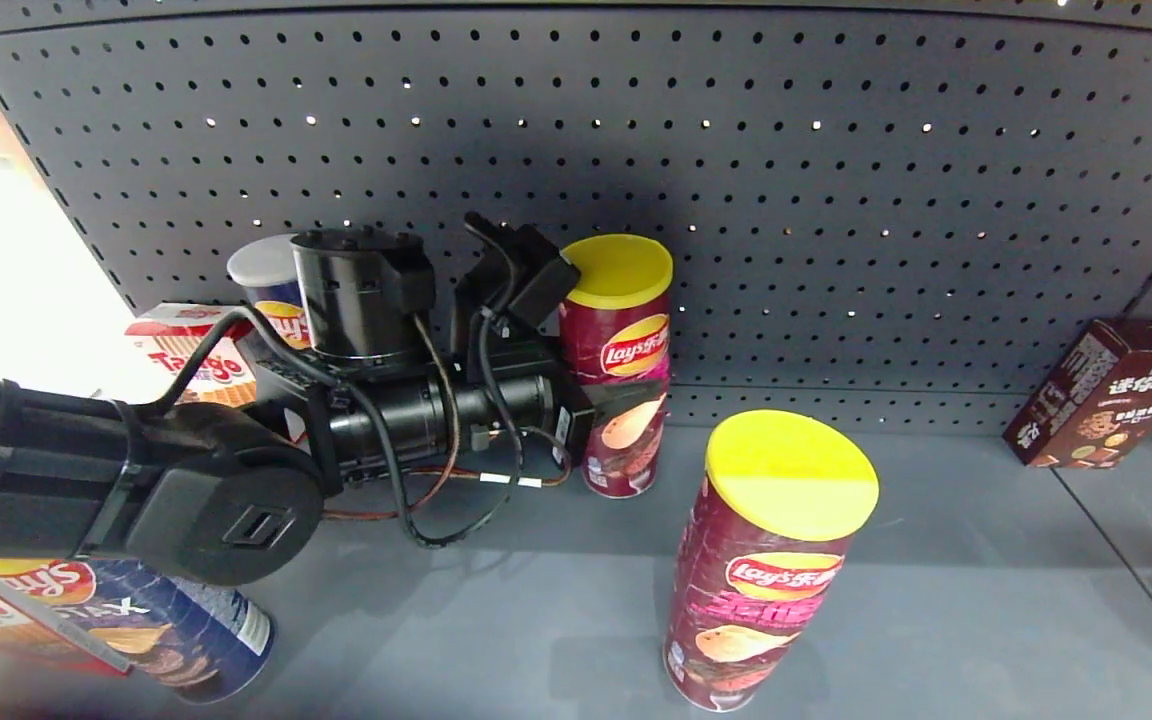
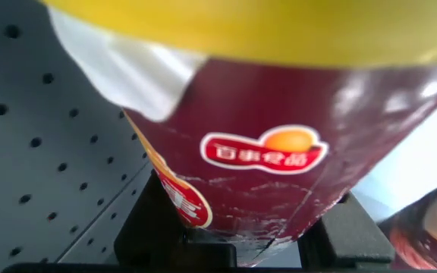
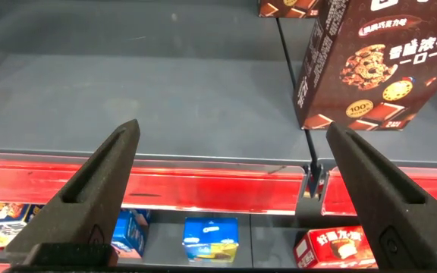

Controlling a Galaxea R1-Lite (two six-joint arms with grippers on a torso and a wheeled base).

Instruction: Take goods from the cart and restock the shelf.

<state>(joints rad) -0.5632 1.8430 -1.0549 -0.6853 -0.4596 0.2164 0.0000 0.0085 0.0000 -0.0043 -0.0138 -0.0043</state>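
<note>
Currently a chip can point(image 1: 626, 335) with a yellow lid is clamped between the fingers of the left gripper point(image 1: 624, 400) and is held upright at the back of the shelf point(image 1: 956, 560), close to the pegboard point(image 1: 836, 200). Its base appears to be on the shelf board or just above it; which of the two cannot be told. In the left wrist view the can's maroon wall is seen pressed between the two dark fingers point(image 2: 154, 227). A second can point(image 1: 766, 560) of the same kind is already set upright nearer the front edge, apart from the gripper, so that piece of restocking is judged done. A blue can point(image 1: 271, 290) and a wafer box point(image 1: 186, 345) are placed behind the arm, and a cookie box point(image 1: 1106, 390) is leaned well off to the right. The right gripper point(image 3: 234, 189) is held low in front of the shelving, its fingers spread wide with nothing between them. The placement in hand is judged nearly finished: the can is yet to be let go and the arm drawn clear without the can being tipped. Further goods are then to be fetched from the cart.
</note>
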